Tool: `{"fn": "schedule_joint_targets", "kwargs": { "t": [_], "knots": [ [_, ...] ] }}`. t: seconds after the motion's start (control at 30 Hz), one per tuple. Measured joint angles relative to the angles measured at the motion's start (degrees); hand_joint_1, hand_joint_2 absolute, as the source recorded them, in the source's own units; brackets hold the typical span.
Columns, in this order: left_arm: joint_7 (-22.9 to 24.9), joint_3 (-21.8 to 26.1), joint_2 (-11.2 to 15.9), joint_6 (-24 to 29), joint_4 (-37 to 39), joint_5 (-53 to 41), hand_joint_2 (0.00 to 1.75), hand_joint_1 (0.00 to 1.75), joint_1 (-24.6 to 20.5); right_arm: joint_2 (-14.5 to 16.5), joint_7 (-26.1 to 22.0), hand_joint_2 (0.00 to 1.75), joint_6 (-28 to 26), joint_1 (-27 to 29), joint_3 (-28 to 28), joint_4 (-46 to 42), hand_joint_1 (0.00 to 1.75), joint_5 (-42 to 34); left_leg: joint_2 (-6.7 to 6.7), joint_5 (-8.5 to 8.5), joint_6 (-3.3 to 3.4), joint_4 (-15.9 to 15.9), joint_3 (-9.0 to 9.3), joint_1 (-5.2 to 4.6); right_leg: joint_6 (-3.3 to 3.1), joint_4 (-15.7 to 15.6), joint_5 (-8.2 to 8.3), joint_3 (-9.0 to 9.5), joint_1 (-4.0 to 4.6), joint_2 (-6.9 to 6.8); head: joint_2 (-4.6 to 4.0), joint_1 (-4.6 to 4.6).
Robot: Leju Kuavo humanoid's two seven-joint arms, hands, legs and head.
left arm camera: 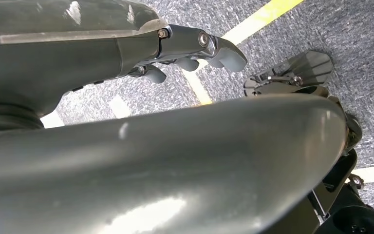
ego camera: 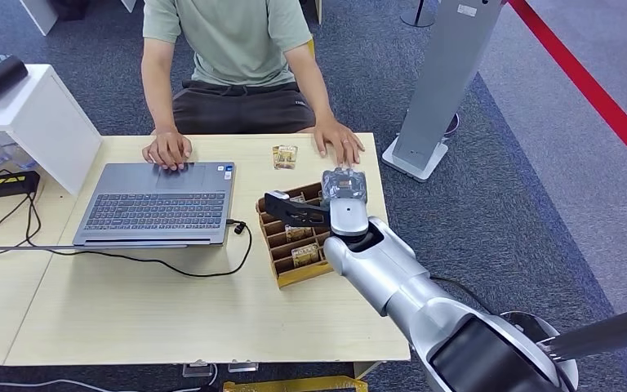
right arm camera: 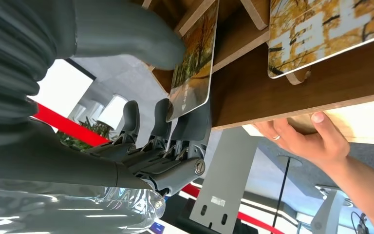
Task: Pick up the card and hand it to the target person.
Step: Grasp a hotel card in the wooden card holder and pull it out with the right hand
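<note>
On the table (ego camera: 171, 318) stands a slotted wooden card holder (ego camera: 282, 269) with several yellow picture cards upright in it. My right hand (ego camera: 344, 189) is over its far end. In the right wrist view this hand (right arm camera: 141, 146) pinches one card (right arm camera: 192, 63) between the thick thumb (right arm camera: 126, 34) and the dark fingers (right arm camera: 195, 122), the card still partly in its slot in the holder (right arm camera: 282, 92). Another card (ego camera: 285, 156) lies flat on the table in front of the seated person (ego camera: 229, 49). My left hand (left arm camera: 195, 53) hangs over the carpet, holding nothing.
The person's hands rest on the table, one (ego camera: 167, 149) at the open laptop (ego camera: 159, 204), the other (ego camera: 339, 140) just beyond the holder. A black cable (ego camera: 171, 265) runs beside the laptop. A white shelf (ego camera: 41, 122) stands at the left, a grey floor stand (ego camera: 437, 90) at the right.
</note>
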Motion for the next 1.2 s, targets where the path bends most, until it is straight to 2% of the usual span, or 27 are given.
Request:
{"fn": "schedule_joint_targets", "kwargs": {
  "t": [0.27, 0.37, 0.5, 0.8, 1.2],
  "knots": [
    [0.02, -0.02, -0.01, -0.24, 0.0, -0.41, 0.0, 0.0, -0.21, 0.0, 0.0, 1.75, -0.48, -0.16, 0.13, 1.02, 1.64, 0.78, 0.0, 0.0, 0.0, 0.0, 0.02, 0.0, 0.0, 0.0, 0.0, 0.01, 0.0, 0.0, 0.0, -0.01],
    [0.02, -0.02, -0.01, -0.25, 0.0, -0.37, 0.0, 0.0, -0.21, 0.0, 0.0, 1.75, -0.49, -0.2, 0.23, 1.17, 1.71, 0.92, 0.0, 0.0, 0.0, 0.0, 0.02, 0.0, 0.0, 0.0, 0.0, 0.02, 0.0, 0.0, 0.0, -0.01],
    [0.01, -0.02, -0.01, -0.37, 0.0, -0.18, 0.0, 0.0, -0.2, 0.01, 0.0, 1.75, -0.7, -0.34, 0.61, 1.32, 1.66, 0.33, 0.0, 0.0, 0.0, 0.0, 0.02, 0.0, 0.0, 0.0, 0.0, 0.02, 0.0, 0.0, 0.0, 0.01],
    [-0.6, -0.02, 0.01, -1.6, 0.0, -0.62, 0.0, 0.0, -0.22, 0.16, -0.15, 1.75, -2.08, -1.31, 2.6, 2.29, 1.66, -3.07, 0.0, 0.0, 0.0, 0.0, 0.04, 0.0, 0.0, 0.0, 0.0, 0.02, 0.0, 0.02, 0.0, 0.0],
    [-1.03, -0.02, 0.01, -0.68, 0.0, 0.37, 0.0, 0.0, -0.22, 0.24, -0.69, 1.75, -4.66, -2.11, 4.9, 3.17, 1.66, -5.61, 0.0, 0.0, 0.0, 0.0, 0.04, 0.0, -0.01, 0.0, 0.01, 0.02, 0.0, 0.02, 0.0, 0.02]
  ]
}}
